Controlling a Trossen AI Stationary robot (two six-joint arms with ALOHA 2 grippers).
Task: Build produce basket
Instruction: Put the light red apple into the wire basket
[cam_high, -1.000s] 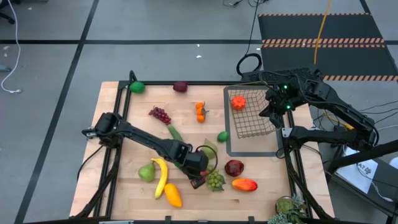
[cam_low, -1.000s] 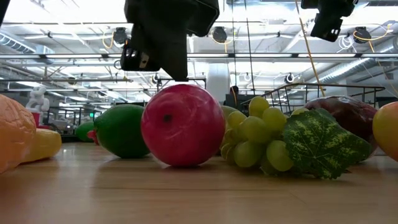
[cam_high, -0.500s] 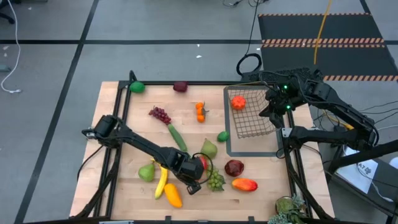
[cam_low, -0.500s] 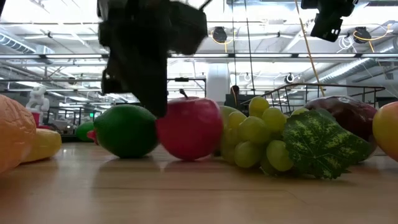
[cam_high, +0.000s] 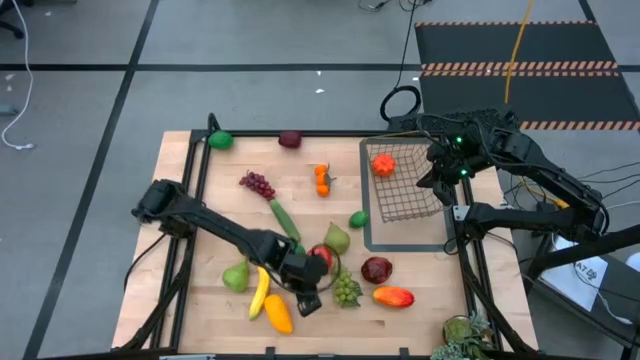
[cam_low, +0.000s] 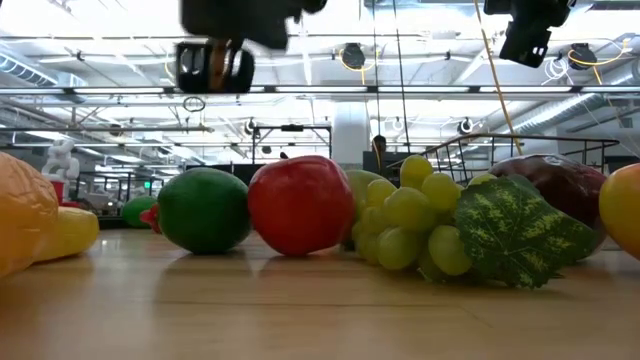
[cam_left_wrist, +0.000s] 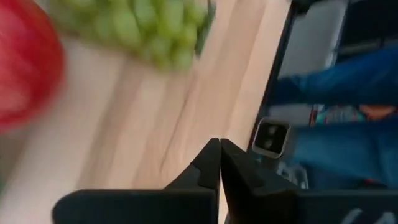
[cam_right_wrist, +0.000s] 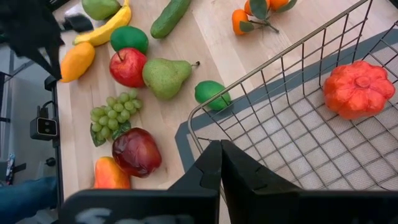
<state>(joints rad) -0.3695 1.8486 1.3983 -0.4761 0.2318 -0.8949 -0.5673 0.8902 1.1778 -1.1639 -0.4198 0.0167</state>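
Observation:
Produce lies loose on the wooden table: a red apple (cam_high: 320, 258), green grapes (cam_high: 347, 290), a pear (cam_high: 337, 238), a banana (cam_high: 259, 290), a dark red apple (cam_high: 377, 269) and a mango (cam_high: 393, 296). My left gripper (cam_high: 308, 300) is shut and empty, raised over the table just left of the grapes (cam_left_wrist: 143, 28) and the red apple (cam_left_wrist: 25, 68). The wire basket (cam_high: 405, 195) stands at the far right on a dark tray, with one orange fruit (cam_right_wrist: 359, 89) in it. My right gripper (cam_right_wrist: 220, 158) hangs shut above the basket's right rim.
A cucumber (cam_high: 283, 220), purple grapes (cam_high: 257, 184), oranges (cam_high: 322, 178) and limes (cam_high: 358, 219) lie around the middle. A green pear (cam_high: 235, 276) and an orange-yellow fruit (cam_high: 278, 313) sit near the front left. Bare wood shows between the oranges and the basket.
My left gripper has shifted a little toward the table's near edge and risen, staying shut. The red apple has rolled away from the near edge and turned stem-up. It now rests beside a lime and the green grapes.

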